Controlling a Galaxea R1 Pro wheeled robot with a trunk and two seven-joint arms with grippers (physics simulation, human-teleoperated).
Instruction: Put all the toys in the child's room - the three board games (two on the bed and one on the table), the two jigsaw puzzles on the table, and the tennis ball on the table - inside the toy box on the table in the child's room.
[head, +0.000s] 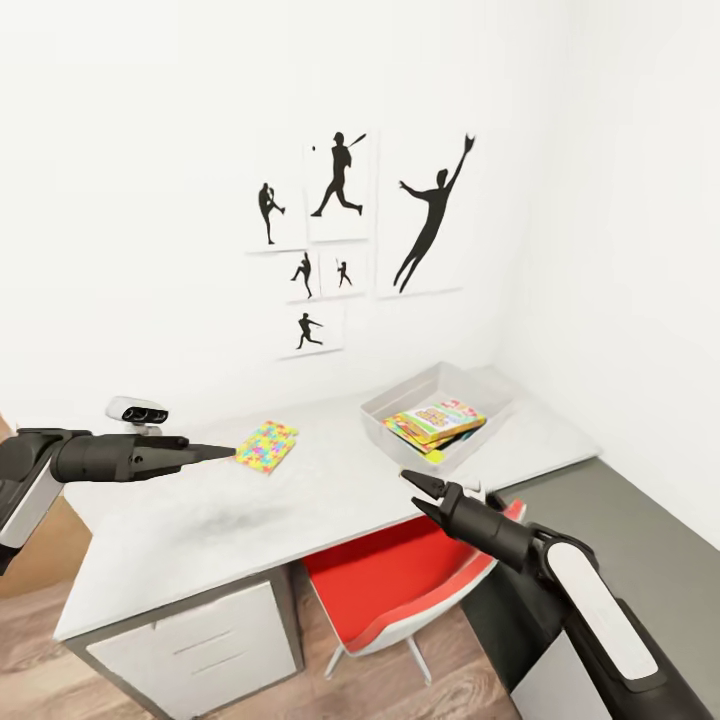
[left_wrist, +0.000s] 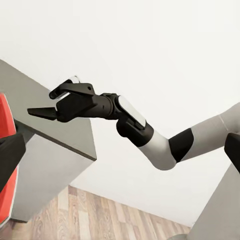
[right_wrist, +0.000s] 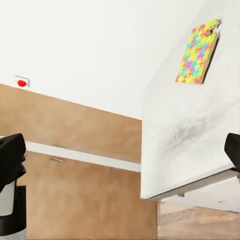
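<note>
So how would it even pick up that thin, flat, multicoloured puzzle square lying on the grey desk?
The thin multicoloured puzzle square lies flat on the light-grey desktop, so there is little to pinch from above. Probably best to grip one thin edge, likely the corner nearest the left gripper, whose tips are still in the air short of it, coming in low from that side and sliding a finger under the edge.

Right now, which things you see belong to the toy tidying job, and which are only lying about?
Belong to the job:
jigsaw puzzle flat on the table
toy box, already holding game boxes

Only lying about:
red chair under the table
baseball silhouette prints on the wall
</note>
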